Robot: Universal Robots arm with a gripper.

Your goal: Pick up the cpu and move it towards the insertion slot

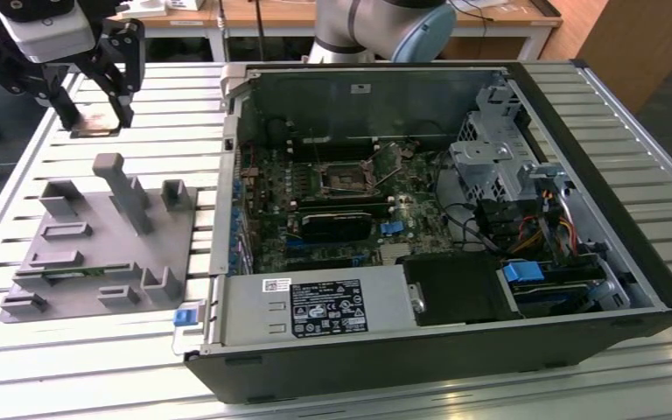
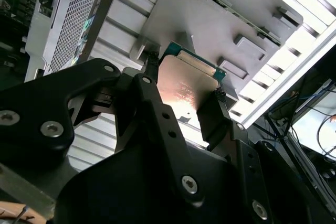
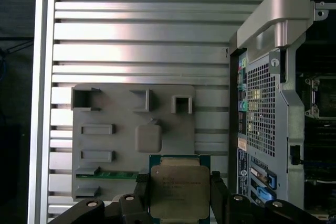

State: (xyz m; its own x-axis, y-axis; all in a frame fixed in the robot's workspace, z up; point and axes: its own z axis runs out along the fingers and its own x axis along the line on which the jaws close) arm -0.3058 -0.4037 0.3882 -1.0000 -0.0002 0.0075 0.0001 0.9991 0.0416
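Fingers (image 3: 143, 192) of our gripper (image 3: 180, 195) pinch the cpu (image 3: 179, 190) by its edges, above the grey fixture plate (image 3: 121, 129) on the counter (image 3: 136, 35).

Slatted metal table (image 1: 115, 363); grey fixture block (image 1: 102, 262); open computer case (image 1: 453, 350).

The gripper (image 2: 184, 95) is clamping the cpu (image 2: 185, 85) between its black fingers (image 2: 149, 77), which are pressing on the chip's two opposite edges. The chip is showing a shiny metal face and a green rim. A grey fixture plate (image 2: 220, 19) is lying beyond it at about 1 o'clock, on a slatted table (image 2: 113, 24). A perforated case wall (image 2: 65, 22) is standing at 10 o'clock.
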